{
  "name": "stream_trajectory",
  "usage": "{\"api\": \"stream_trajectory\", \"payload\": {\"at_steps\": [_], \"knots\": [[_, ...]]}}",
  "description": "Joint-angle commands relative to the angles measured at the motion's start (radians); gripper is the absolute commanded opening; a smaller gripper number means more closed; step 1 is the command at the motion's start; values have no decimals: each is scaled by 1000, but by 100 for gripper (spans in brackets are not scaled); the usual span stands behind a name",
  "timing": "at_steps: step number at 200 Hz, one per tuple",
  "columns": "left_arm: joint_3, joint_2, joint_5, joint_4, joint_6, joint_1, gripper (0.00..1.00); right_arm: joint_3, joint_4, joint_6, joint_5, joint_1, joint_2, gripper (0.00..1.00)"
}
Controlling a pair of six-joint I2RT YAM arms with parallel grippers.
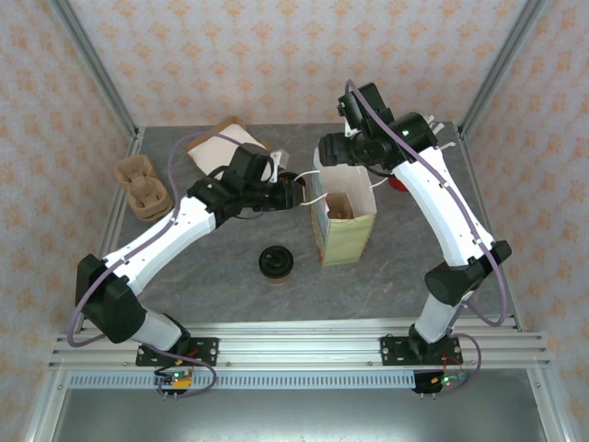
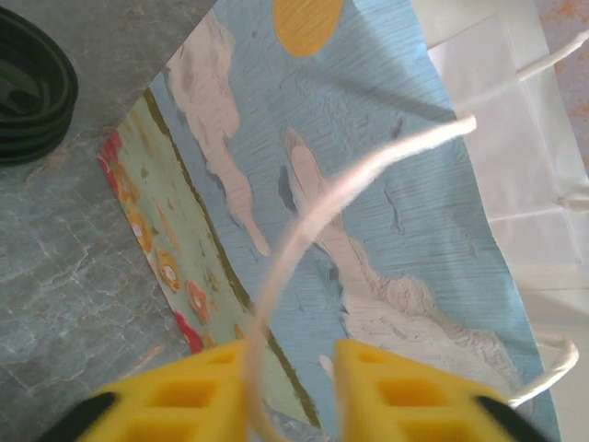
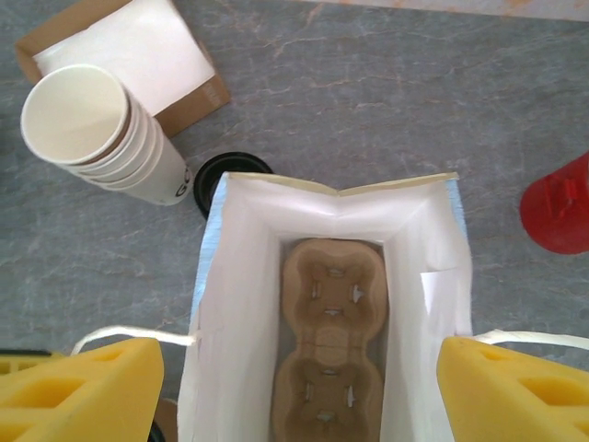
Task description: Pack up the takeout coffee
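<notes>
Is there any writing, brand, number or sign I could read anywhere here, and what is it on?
No text here can be read.
paper bag: a printed picture of sky, clouds, sun and flowers, no words.
stack of cups: a small dark mark on the outermost cup, too small to read.
takeout coffee: no lettering legible on its black lid.
</notes>
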Motion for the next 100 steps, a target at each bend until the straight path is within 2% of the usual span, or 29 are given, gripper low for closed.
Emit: {"api": "stream_trajectory", "payload": {"at_steps": [1, 23, 53, 70, 100], "knots": [[21, -83, -73, -68, 35, -8, 41, -26, 37, -48, -61, 7, -55, 78], [47, -139, -129, -120, 104, -7, 57, -103, 90, -101, -50, 70, -127, 78], [60, -228, -226, -199, 158, 21, 66, -160, 107, -182, -28, 192, -204, 79], [32, -294, -250, -220, 163, 83, 69, -201, 119, -228, -50, 264, -234, 80], [-6, -381, -259, -281, 163, 261, 72, -234, 71, -278, -70, 382, -186, 80]]}}
